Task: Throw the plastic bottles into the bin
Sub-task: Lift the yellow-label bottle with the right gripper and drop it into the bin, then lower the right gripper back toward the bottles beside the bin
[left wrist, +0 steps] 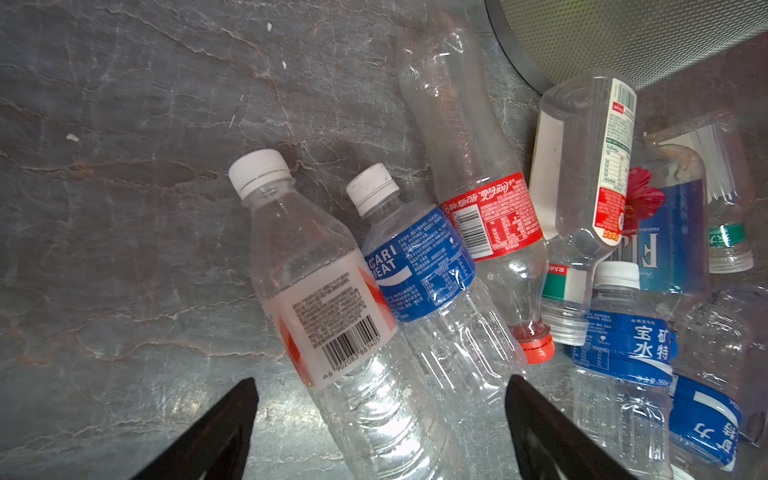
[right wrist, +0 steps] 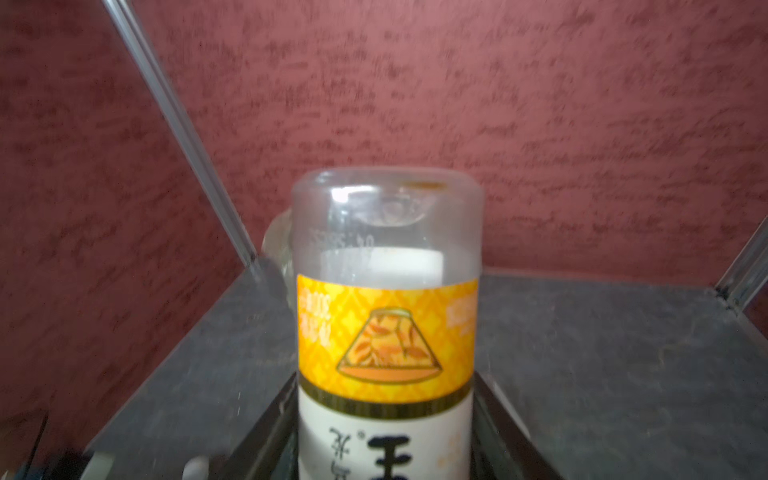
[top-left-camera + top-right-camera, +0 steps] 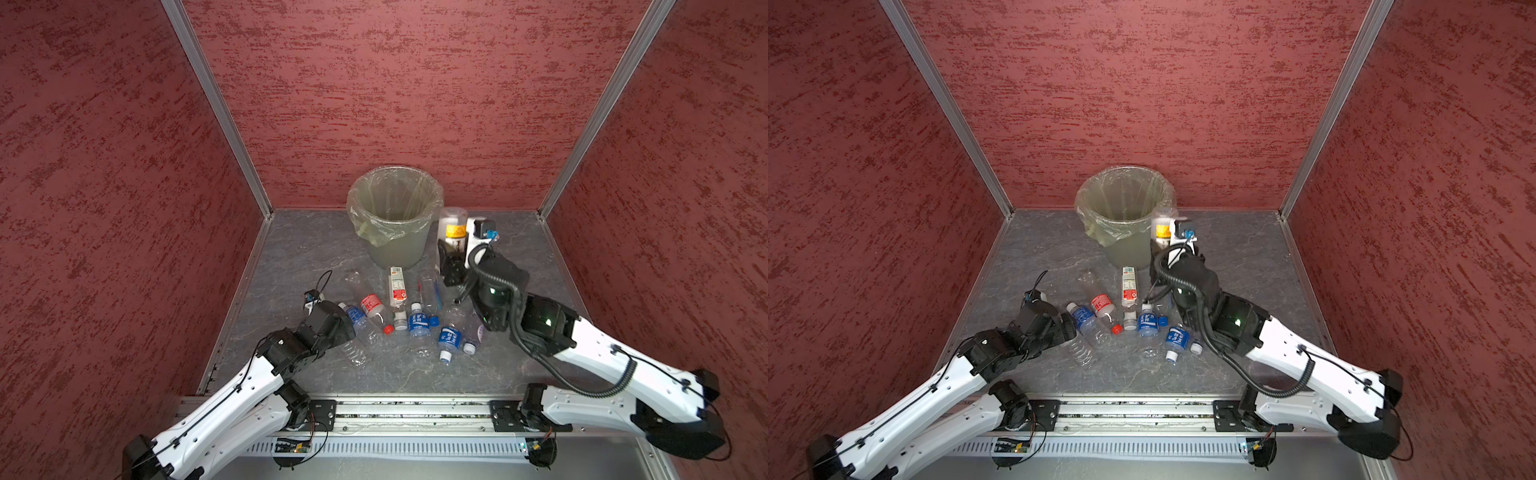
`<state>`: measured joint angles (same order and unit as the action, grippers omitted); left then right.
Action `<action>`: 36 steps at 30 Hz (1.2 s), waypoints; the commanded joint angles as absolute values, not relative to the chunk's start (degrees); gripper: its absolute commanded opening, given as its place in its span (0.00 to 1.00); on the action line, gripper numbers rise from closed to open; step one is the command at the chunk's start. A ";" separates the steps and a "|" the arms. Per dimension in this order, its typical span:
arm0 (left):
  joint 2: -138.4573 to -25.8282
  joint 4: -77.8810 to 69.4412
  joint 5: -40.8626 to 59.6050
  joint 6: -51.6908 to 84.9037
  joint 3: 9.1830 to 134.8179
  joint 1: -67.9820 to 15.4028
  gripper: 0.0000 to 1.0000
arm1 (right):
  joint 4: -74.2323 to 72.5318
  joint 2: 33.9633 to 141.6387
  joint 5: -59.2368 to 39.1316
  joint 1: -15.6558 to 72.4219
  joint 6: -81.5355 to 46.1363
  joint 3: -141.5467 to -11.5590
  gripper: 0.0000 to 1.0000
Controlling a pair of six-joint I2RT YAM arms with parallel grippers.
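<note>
The bin (image 3: 395, 253) (image 3: 1125, 253), grey-green with a yellowish bag over its rim, stands at the back middle. My right gripper (image 3: 457, 249) (image 2: 384, 415) is shut on a white plastic bottle with a yellow label (image 3: 454, 226) (image 3: 1162, 226) (image 2: 386, 332), held bottom end up beside the bin's right side. Several plastic bottles lie in front of the bin. My left gripper (image 3: 345, 328) (image 1: 381, 382) hangs open over two of them: one with a white and red label (image 1: 324, 307) and a blue-labelled one (image 1: 419, 266) (image 3: 357, 318). A red-labelled bottle (image 1: 490, 216) lies alongside them.
More bottles with blue labels (image 3: 419, 326) (image 3: 449, 338) and a tall white-labelled one (image 3: 397, 286) lie between the two arms. Red textured walls (image 3: 395, 104) close in three sides. A metal rail (image 3: 415, 411) runs along the front of the grey floor.
</note>
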<state>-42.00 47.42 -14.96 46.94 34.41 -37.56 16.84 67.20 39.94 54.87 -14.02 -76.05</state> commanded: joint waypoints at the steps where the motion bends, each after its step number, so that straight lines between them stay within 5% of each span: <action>1: -41.73 44.76 -12.04 44.71 33.05 -36.09 0.93 | 15.65 76.66 28.49 45.14 -12.21 -88.37 0.27; 5: -41.12 44.14 -10.03 44.37 31.39 -35.05 0.94 | 22.46 100.42 14.85 35.11 -15.11 -117.30 0.28; 7: -40.50 43.78 -8.85 44.54 30.44 -34.72 0.94 | 32.51 115.58 10.14 32.40 -15.99 -140.09 0.52; 9: -39.57 43.60 -7.72 44.92 29.65 -34.49 0.94 | 44.40 134.24 7.67 30.04 -17.55 -169.02 0.94; 10: -39.23 43.64 -7.31 45.00 29.62 -34.46 0.94 | 46.05 138.28 6.46 28.89 -18.54 -174.88 0.99; 16: -36.81 45.96 -8.24 45.14 29.10 -34.45 0.94 | 23.66 115.35 6.30 26.98 -22.37 -129.17 0.99; 36: -41.03 44.29 -9.31 45.70 30.46 -34.01 0.91 | 22.29 89.10 7.82 27.25 -21.08 -102.60 0.99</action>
<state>-41.15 44.97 -8.60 45.58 29.26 -34.28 22.04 91.94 8.12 27.22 -20.21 -106.10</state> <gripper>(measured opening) 0.914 0.987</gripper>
